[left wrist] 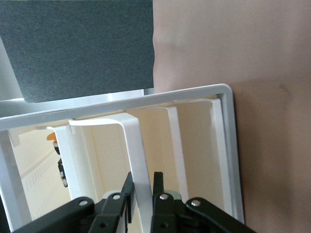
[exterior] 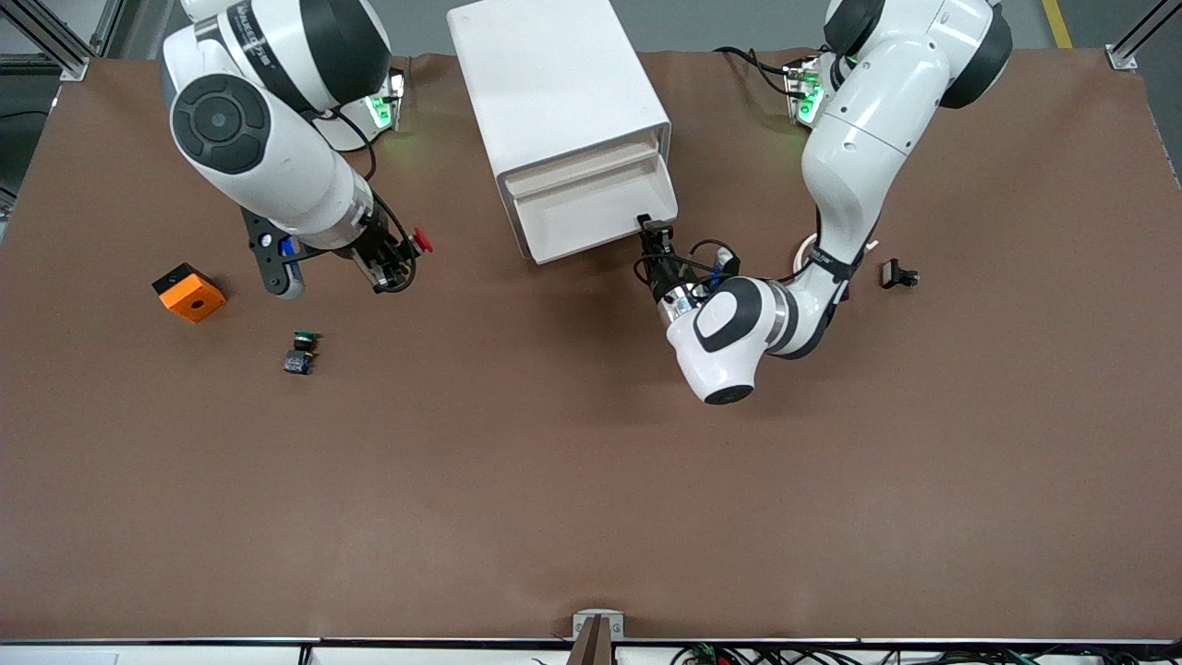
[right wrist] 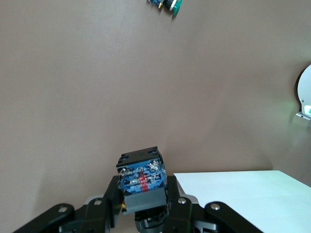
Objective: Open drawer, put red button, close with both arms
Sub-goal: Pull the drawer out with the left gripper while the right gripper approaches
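With my left pincer [exterior: 645, 224] clamped on the drawer [exterior: 591, 211] front, I pull straight out, while my right pincer [exterior: 399, 259] grips the red button [exterior: 421, 242] above the tabletop [exterior: 591, 480].

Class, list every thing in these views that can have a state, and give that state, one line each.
drawer: pulled open, its front handle gripped
left gripper: shut on the drawer's front
right gripper: shut on the red button, up over the table
red button: held, off the table
green button: lying loose on the table

Robotics lab — aluminium frame posts [exterior: 55, 46], brown-covered table [exterior: 591, 480], cable bundles [exterior: 739, 654] at table edge
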Controlling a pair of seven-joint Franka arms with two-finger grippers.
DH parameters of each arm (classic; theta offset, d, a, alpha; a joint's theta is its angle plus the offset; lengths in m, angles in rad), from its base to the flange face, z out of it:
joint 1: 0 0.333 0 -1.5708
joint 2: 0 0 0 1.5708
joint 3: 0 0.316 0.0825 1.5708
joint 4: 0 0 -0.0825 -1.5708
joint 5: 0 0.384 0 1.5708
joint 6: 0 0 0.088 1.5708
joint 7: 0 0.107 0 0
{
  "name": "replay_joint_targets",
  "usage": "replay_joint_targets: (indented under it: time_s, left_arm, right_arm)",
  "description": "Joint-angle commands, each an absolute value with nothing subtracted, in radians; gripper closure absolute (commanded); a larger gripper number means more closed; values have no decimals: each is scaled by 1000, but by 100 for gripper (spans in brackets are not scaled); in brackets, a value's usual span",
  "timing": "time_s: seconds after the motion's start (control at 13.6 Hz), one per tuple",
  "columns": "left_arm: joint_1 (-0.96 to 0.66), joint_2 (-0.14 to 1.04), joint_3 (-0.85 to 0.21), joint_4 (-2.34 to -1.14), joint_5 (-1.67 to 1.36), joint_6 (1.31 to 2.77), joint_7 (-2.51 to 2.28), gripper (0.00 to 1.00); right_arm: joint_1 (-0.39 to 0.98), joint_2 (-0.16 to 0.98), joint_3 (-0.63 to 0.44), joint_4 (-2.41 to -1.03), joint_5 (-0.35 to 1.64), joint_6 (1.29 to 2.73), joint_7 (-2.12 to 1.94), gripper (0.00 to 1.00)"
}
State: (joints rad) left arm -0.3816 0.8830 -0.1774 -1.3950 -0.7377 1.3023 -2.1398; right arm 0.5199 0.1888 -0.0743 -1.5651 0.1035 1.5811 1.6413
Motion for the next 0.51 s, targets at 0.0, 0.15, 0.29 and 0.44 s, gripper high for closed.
replay_joint_targets:
  time_s: [0.0, 0.15, 0.29, 0.44]
  left_arm:
    - [-365, 910, -164, -1351, -709, 1305, -2135, 82]
    - [-348, 908, -164, -1350, -704, 1302, -2134, 82]
    - [-331, 908, -164, -1345, -692, 1299, -2134, 82]
    - [-322, 908, -164, -1344, -692, 1296, -2134, 82]
  right_arm:
    - [546, 222, -83, -1532, 121, 1575, 1696, 100]
    - [569, 247, -83, -1510, 120, 1577, 1729, 100]
    - [597, 291, -83, -1468, 120, 1577, 1788, 100]
    - [661, 298, -83, -1437, 121, 1577, 1880, 100]
